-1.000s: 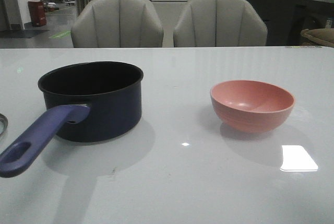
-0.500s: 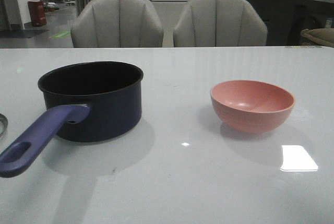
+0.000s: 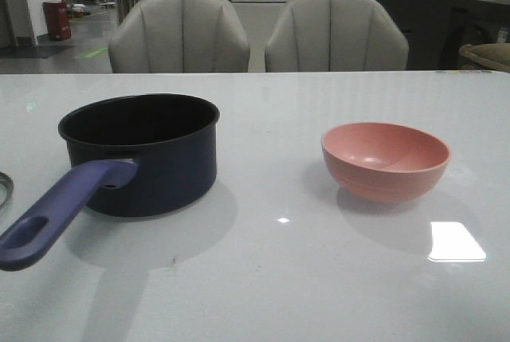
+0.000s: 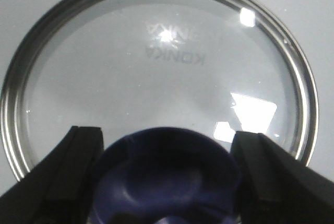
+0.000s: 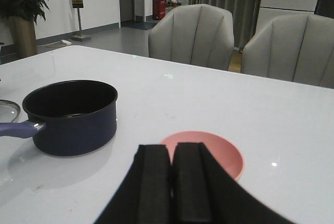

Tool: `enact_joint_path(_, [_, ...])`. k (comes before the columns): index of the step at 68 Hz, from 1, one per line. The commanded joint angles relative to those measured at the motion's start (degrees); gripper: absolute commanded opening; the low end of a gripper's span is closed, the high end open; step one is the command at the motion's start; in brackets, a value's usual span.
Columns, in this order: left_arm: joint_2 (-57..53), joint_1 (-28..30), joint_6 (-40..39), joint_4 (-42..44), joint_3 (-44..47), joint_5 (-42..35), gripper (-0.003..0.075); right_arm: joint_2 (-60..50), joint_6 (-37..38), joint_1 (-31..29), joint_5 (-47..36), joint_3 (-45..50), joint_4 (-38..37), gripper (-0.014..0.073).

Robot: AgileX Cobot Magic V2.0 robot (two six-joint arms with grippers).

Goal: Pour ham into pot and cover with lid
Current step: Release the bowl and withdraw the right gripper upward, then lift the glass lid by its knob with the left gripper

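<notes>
The lid (image 4: 156,62), a glass disc with a steel rim, lies flat on the white table. My left gripper (image 4: 168,131) has a finger pressed against each side of its purple-blue knob (image 4: 167,177). In the front view only a sliver of the lid's rim (image 3: 4,189) shows at the left edge. The dark navy pot (image 3: 147,155) stands left of centre, its handle (image 3: 56,213) pointing toward me. The pink bowl (image 3: 386,159) sits to the right; no ham shows in it. My right gripper (image 5: 171,148) hangs shut and empty over the near side of the bowl (image 5: 219,153). The pot's (image 5: 70,115) inside is too dark to tell whether ham lies there.
Two grey chairs (image 3: 179,35) (image 3: 335,33) stand behind the table's far edge. A bright light reflection (image 3: 456,241) lies on the table in front of the bowl. Neither arm shows in the front view.
</notes>
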Motion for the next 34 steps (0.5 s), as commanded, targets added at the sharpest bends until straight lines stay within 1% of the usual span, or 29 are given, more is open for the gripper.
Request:
enact_joint_path(1, [-2.6,0.1,-0.2,-0.5,-1.7,-0.1,0.0239,0.4,-0.2,0.0,-4.3,-1.5,0.3,0.0148])
enact_joint_path(27, [-7.2,0.1,0.1,-0.2,-1.7,-1.0,0.0239,0.4,-0.2,0.0,-4.3,-1.5,0.3,0.0148])
enact_joint_path(34, [-8.8,0.1,1.3,-0.2,-1.8,-1.3,0.0239,0.4,-0.2,0.0,-4.3,-1.5,0.3,0.0148])
